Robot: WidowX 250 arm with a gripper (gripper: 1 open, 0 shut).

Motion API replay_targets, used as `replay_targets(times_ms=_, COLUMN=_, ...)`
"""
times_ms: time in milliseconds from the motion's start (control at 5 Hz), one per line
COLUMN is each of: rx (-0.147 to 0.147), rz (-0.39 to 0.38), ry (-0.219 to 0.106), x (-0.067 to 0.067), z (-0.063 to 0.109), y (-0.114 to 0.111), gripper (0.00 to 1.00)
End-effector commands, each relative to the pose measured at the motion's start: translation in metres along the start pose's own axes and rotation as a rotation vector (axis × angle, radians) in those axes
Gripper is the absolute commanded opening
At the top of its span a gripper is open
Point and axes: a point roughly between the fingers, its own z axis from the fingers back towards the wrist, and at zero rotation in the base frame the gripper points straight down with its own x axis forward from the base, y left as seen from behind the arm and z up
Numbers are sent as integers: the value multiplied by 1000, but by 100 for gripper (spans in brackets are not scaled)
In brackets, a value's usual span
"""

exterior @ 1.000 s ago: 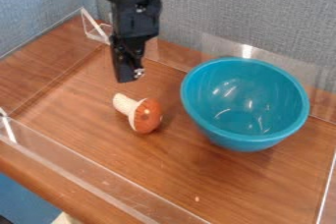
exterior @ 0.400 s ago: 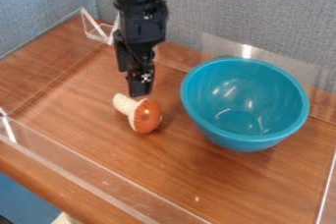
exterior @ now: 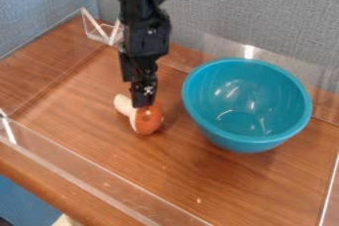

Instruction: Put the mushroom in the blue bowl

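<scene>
So the setup is a wooden tabletop [exterior: 79, 121] with a low clear plastic wall [exterior: 159, 175] around it and a grey fabric backdrop behind, all from one camera looking down at an angle. The blue bowl [exterior: 247, 104] is the obvious landmark, sitting empty, and the mushroom [exterior: 143, 115] is lying on its side just left of it, orange cap toward the camera, cream stem poking up and back, not touching the bowl. What's changed: a second ago the gripper [exterior: 142, 95] was hanging well above and behind the mushroom, and now it's dropped right down onto it, with the black fingers near where the cap joins the stem. The mushroom itself hasn't budged from its spot left of the bowl. Jaws read as spread wide, not clamped on anything yet, though the gap is hard to make out from this angle. My read is it's lined up for the grab, closing comes next, and nothing has gone into the bowl so far.
</scene>
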Motion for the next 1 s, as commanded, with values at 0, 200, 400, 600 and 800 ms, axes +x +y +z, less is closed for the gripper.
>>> replay_targets(times_ms=0, rx=29, rz=-9, ry=-20, x=4, z=4, y=3, gripper=100)
replay_targets(times_ms=200, rx=28, rz=-11, ry=-18, x=3, z=-1, y=3, gripper=100)
replay_targets(times_ms=400, rx=28, rz=-12, ry=-15, x=2, z=-6, y=4, gripper=100)
replay_targets(times_ms=600, rx=24, rz=-15, ry=-13, x=2, z=-11, y=4, gripper=100)
replay_targets(times_ms=800, rx=22, rz=-17, ry=-10, x=2, z=-15, y=5, gripper=100)
